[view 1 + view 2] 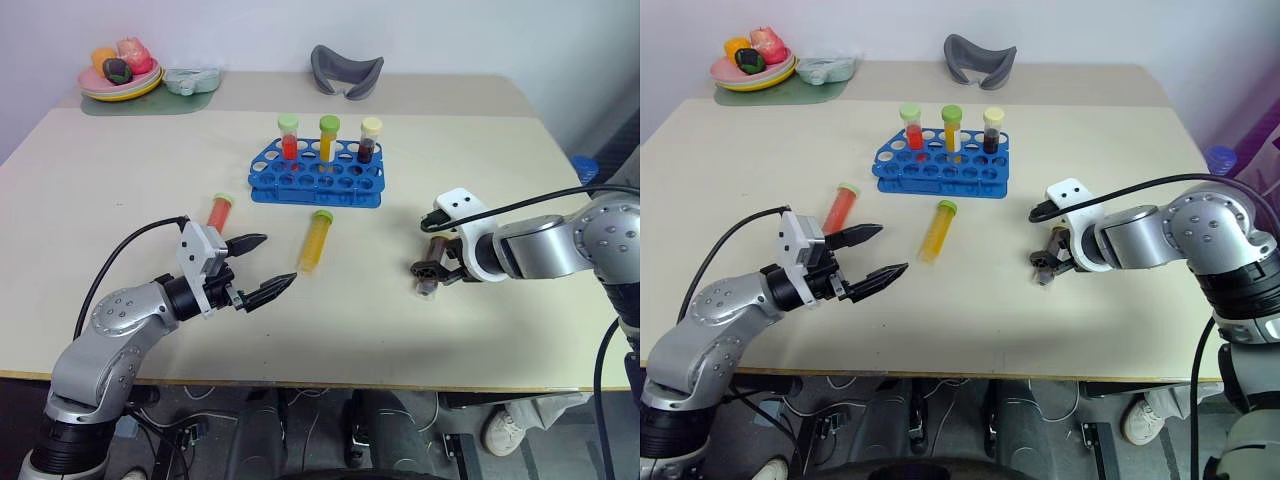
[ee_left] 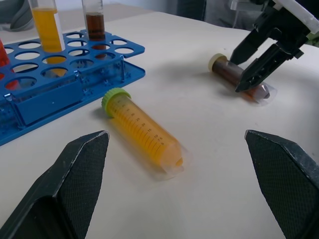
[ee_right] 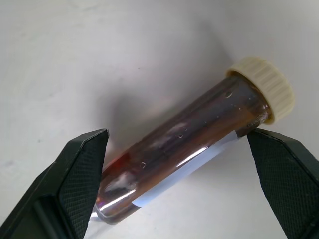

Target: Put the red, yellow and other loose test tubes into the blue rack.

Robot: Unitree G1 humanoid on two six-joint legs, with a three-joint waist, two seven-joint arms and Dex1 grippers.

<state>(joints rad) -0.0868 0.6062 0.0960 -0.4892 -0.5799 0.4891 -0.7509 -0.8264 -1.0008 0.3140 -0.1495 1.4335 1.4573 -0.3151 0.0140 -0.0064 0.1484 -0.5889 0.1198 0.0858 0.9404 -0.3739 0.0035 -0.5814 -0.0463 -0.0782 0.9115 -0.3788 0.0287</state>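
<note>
Head stereo pair: set high, facing forward and down over the table (image 1: 120, 150), taking in both arms and the blue rack (image 1: 316, 172) at middle distance; the two eyes share nearly the same scene. Left wrist camera: low, close to the tabletop, looking across at the yellow tube (image 2: 142, 131), the rack edge and the right gripper (image 2: 254, 67). Right wrist camera: very near, looking steeply down onto the brown tube (image 3: 184, 137), which the left wrist view also shows.

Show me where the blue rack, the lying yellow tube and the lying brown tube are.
blue rack (image 1: 300, 190): left eye view, front wall.
yellow tube (image 1: 314, 243): left eye view, mid-body.
brown tube (image 3: 184, 142): right wrist view, mid-body.
</note>
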